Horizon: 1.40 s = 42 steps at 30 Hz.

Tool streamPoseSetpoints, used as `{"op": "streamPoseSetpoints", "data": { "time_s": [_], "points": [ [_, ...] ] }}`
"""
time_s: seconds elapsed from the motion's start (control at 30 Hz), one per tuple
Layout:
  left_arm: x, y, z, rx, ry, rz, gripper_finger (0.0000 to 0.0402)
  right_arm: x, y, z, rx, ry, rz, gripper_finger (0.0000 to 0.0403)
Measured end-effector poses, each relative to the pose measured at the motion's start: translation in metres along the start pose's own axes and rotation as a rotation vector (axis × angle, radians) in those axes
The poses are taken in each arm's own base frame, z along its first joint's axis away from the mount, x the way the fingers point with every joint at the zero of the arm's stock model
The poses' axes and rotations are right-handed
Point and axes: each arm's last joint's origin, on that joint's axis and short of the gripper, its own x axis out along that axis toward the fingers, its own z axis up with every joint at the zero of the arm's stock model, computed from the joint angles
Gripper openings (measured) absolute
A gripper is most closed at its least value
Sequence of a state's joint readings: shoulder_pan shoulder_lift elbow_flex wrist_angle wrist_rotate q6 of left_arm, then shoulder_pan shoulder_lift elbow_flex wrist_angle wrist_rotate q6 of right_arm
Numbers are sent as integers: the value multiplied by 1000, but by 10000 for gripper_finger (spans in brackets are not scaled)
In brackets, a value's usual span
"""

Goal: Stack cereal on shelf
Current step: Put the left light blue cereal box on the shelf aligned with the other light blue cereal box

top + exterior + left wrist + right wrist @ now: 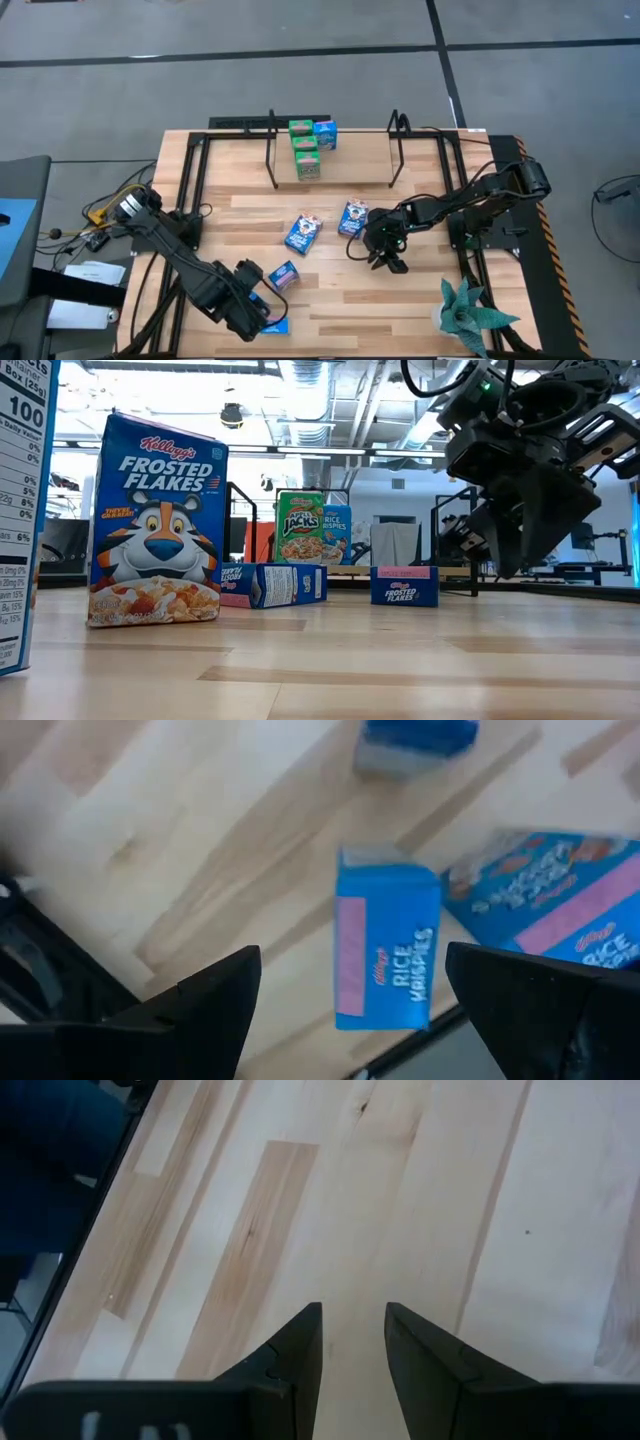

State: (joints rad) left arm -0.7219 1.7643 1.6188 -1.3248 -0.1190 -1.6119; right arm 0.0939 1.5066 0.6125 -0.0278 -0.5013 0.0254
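Wooden table (420, 290): left gripper (350, 1010) open above Rice Krispies box (385, 950).

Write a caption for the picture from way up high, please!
Two robot arms over a wooden table, four cereal boxes on the shelf, more lying loose.

Two dark arms, black cables

Four cereal boxes (306, 150) on shelf (350, 165); others (302, 233) lie scattered
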Motion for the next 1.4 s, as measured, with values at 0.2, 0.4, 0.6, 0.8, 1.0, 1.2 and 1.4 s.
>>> {"op": "streamPoseSetpoints", "data": {
  "time_s": [0.2,0.4,0.6,0.8,1.0,1.2,1.4],
  "points": [
    [11,-5,-3,11,4,-8,308,2,4,-2,-2,23,14,136],
    [22,-10,-2,32,10,22,319,2,4,-1,-5,17,14,136],
    [34,-16,-5,59,43,38,328,2,4,-1,-1,19,15,136],
    [41,-21,-7,88,89,28,325,3,6,-2,2,23,18,136],
    [40,-20,-4,86,96,33,291,2,5,1,-8,2,13,136],
    [40,-19,-3,99,76,38,250,2,5,0,-12,4,10,136],
    [40,-20,-1,122,65,38,227,2,5,-2,-5,25,9,136]
  ]
}}
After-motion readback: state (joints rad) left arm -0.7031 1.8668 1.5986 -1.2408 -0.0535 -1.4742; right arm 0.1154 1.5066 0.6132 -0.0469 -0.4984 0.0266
